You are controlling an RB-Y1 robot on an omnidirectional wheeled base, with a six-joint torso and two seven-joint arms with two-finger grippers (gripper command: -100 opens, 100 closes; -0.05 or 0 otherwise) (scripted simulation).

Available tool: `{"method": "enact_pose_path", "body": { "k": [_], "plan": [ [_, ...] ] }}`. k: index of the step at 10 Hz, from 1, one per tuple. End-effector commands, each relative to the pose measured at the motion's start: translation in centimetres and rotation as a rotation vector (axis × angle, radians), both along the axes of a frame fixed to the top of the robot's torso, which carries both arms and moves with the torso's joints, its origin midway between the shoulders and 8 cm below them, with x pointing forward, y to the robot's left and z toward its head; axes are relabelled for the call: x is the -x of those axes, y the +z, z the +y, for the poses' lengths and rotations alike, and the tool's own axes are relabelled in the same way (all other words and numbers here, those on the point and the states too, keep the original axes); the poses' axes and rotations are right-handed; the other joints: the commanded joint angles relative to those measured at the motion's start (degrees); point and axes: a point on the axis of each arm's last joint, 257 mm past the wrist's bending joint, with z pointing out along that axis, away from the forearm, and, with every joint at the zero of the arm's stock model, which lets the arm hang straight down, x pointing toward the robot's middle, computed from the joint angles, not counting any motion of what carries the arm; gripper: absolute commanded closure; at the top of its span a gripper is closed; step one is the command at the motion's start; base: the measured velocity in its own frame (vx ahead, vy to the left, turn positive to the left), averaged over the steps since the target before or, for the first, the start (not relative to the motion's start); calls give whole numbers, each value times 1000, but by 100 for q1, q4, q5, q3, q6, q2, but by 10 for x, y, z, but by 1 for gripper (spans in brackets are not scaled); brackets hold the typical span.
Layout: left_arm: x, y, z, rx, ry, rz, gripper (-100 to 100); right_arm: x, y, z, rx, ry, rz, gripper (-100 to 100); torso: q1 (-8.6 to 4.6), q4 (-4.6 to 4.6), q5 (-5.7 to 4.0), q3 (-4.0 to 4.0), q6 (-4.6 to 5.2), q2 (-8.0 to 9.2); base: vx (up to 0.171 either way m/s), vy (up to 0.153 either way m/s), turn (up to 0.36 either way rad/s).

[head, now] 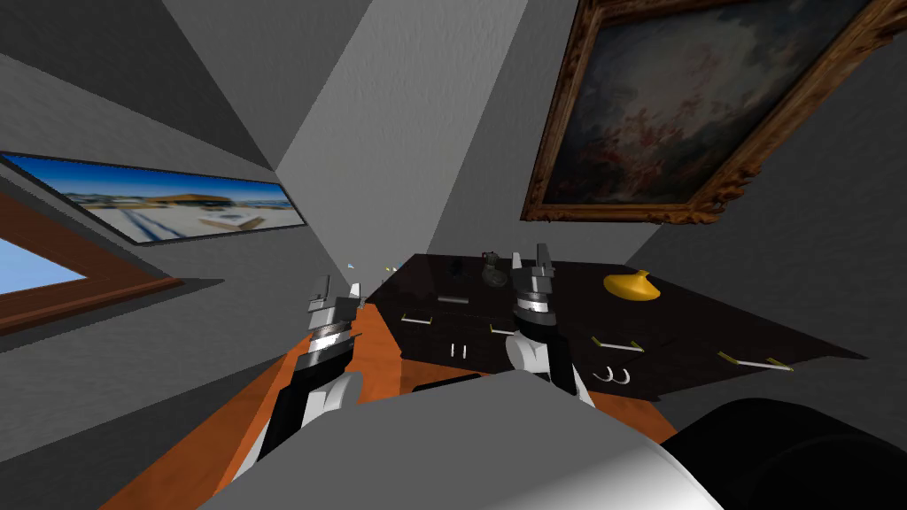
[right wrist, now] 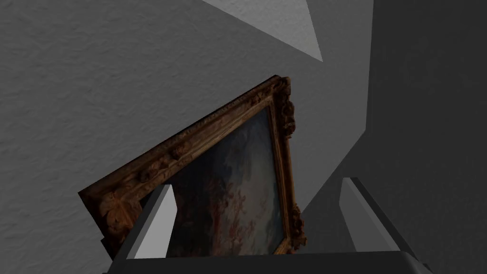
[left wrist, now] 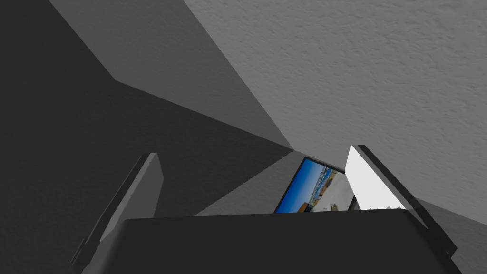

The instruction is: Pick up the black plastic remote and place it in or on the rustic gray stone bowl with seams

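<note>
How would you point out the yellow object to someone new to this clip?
Under the big framed painting stands a dark cabinet. On its top sits a squat object, the only bright yellow thing there; the rest is dark or grey.

Glossy black dresser point(head: 709, 328) at centre right; yellow vase point(head: 631, 285); dark grey remote point(head: 452, 300); orange floor point(head: 221, 425) at lower left.

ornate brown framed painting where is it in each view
head view: the dark painting in an ornate brown frame hangs upper right, above the right claw.
right wrist view: it hangs beyond the open right claw.
left wrist view: faces the long blue landscape picture instead.
shared landmark: the right claw, head and right wrist views.
</note>
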Motion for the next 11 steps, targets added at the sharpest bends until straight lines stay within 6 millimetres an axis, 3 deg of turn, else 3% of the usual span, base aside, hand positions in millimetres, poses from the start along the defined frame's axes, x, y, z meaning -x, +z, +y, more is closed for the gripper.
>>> {"method": "enact_pose_path", "body": {
  "k": [1, 7, 11],
  "plan": [
    [0, 0, 0, 0, 0, 0, 0, -1, 0, 10, 31, 36, -1, -100, 0, 0, 0, 0, 0, 0, -47, 22, -43],
    [0, 0, 0, 0, 0, 0, 0, -2, -7, 55, 133, 197, 2, -100, 25, 6, 6, 15, 0, 26, -66, 73, -33],
    [0, 0, 0, 0, 0, 0, 0, -3, -28, 95, 218, 345, 32, -100, 35, 6, 9, 14, -1, 24, -63, 97, -14]
  ]
}}
